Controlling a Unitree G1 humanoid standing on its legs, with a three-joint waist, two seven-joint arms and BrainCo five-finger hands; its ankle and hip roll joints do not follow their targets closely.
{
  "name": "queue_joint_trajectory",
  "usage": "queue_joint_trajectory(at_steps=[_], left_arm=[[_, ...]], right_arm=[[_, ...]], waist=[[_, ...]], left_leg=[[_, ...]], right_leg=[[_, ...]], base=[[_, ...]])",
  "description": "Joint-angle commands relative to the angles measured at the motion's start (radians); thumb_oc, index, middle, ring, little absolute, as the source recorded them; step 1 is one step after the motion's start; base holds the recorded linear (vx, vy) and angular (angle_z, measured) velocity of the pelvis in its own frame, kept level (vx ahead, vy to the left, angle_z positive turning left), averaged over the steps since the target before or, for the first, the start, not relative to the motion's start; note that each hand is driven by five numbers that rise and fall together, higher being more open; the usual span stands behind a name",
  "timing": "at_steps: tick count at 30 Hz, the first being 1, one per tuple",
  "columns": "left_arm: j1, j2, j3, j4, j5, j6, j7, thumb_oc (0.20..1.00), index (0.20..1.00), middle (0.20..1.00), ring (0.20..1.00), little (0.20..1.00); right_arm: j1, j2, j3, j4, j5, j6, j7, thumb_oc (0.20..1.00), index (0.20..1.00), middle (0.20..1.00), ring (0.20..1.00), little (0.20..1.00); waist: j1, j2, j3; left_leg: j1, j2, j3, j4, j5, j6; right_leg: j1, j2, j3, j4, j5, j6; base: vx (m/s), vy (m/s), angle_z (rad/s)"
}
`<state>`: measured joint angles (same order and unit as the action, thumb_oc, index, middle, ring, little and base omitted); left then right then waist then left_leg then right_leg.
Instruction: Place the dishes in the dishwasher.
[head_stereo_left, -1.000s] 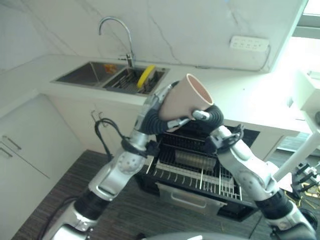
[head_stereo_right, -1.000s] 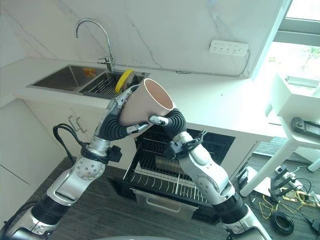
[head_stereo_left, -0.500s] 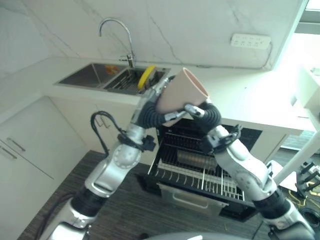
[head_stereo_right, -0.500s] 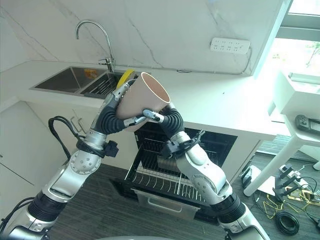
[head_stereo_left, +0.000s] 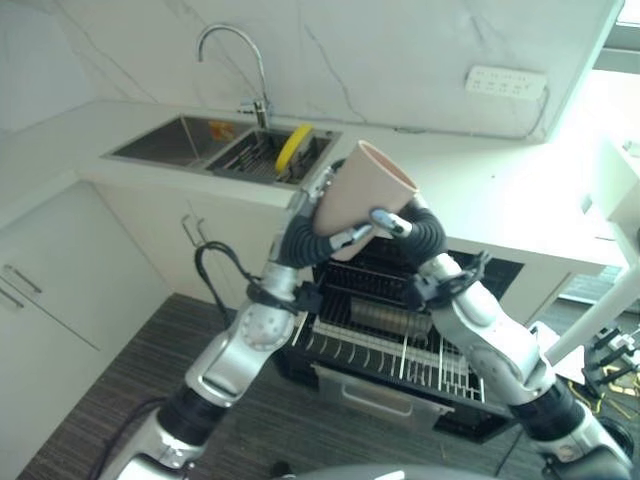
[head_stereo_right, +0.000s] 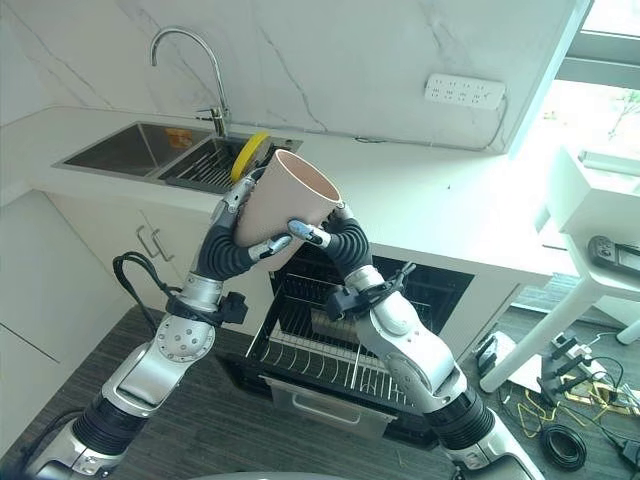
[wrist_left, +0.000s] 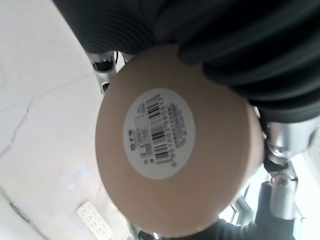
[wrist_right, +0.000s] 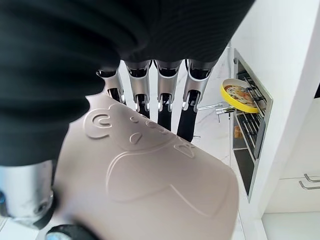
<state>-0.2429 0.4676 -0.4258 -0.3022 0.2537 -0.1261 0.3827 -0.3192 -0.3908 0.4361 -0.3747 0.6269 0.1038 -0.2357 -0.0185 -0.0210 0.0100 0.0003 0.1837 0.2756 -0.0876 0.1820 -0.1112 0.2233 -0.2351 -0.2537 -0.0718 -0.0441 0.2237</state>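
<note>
Both hands, left hand (head_stereo_right: 243, 205) and right hand (head_stereo_right: 322, 232), clamp fingers round the beige plastic cup (head_stereo_right: 285, 203); hold it nearly still, mouth tilted up, above the dishwasher's wire rack (head_stereo_right: 330, 345).

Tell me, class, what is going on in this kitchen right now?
The robot holds a beige cup up in the air between both hands, above the open dishwasher. The left hand and the right hand each have fingers wrapped against its sides. The cup is tilted, its mouth facing up and away. It is not yet in the rack. A yellow plate stands in the sink behind.
</note>
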Motion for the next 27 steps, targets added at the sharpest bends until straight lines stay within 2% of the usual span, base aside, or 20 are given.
queue_joint_trajectory(at_steps=[1, 2, 18, 21, 27], left_arm=[[-0.085, 0.033, -0.014, 0.003, -0.046, -0.069, 0.001, 0.661, 0.661, 0.661, 0.661, 0.661], [-0.081, 0.031, -0.015, 0.012, -0.061, -0.075, -0.001, 1.000, 1.000, 1.000, 1.000, 1.000], [-0.007, 0.013, -0.024, 0.128, -0.058, -0.214, 0.043, 1.000, 1.000, 1.000, 1.000, 1.000], [0.014, 0.014, -0.016, 0.141, -0.057, -0.228, 0.063, 1.000, 1.000, 1.000, 1.000, 1.000], [0.051, 0.039, 0.057, 0.089, -0.109, -0.212, 0.049, 1.000, 1.000, 1.000, 1.000, 1.000]], right_arm=[[-0.136, 0.040, -0.069, -0.090, -0.011, -0.106, -0.013, 0.200, 0.200, 0.200, 0.200, 0.200], [-0.130, 0.040, -0.070, -0.090, -0.014, -0.105, -0.015, 0.200, 0.200, 0.200, 0.200, 0.200], [-0.089, 0.031, -0.099, -0.071, -0.048, -0.123, -0.003, 0.200, 0.200, 0.200, 0.200, 0.200], [-0.082, 0.021, -0.117, -0.062, -0.054, -0.126, -0.017, 0.200, 0.200, 0.200, 0.200, 0.200], [-0.039, -0.005, -0.166, -0.055, -0.060, -0.143, -0.025, 0.200, 0.200, 0.200, 0.200, 0.200]], waist=[[0.023, -0.003, 0.036], [0.022, -0.004, 0.036], [0.020, -0.015, 0.034], [0.021, -0.015, 0.036], [0.029, -0.013, 0.040]], left_leg=[[0.154, 0.092, -0.060, 0.000, -0.174, -0.036], [0.154, 0.092, -0.059, 0.000, -0.175, -0.035], [0.160, 0.095, -0.049, 0.000, -0.175, -0.033], [0.162, 0.098, -0.047, 0.000, -0.175, -0.033], [0.161, 0.096, -0.055, 0.000, -0.174, -0.033]], right_leg=[[-0.096, -0.025, 0.003, -0.015, 0.110, -0.013], [-0.096, -0.026, 0.003, -0.015, 0.111, -0.013], [-0.098, -0.029, 0.007, -0.015, 0.117, -0.014], [-0.097, -0.029, 0.007, -0.015, 0.117, -0.015], [-0.096, -0.028, 0.001, -0.015, 0.118, -0.014]], base=[[0.00, 0.000, 0.00], [0.00, 0.000, 0.00], [0.00, 0.000, 0.00], [0.00, 0.000, 0.00], [0.00, 0.000, 0.00]])
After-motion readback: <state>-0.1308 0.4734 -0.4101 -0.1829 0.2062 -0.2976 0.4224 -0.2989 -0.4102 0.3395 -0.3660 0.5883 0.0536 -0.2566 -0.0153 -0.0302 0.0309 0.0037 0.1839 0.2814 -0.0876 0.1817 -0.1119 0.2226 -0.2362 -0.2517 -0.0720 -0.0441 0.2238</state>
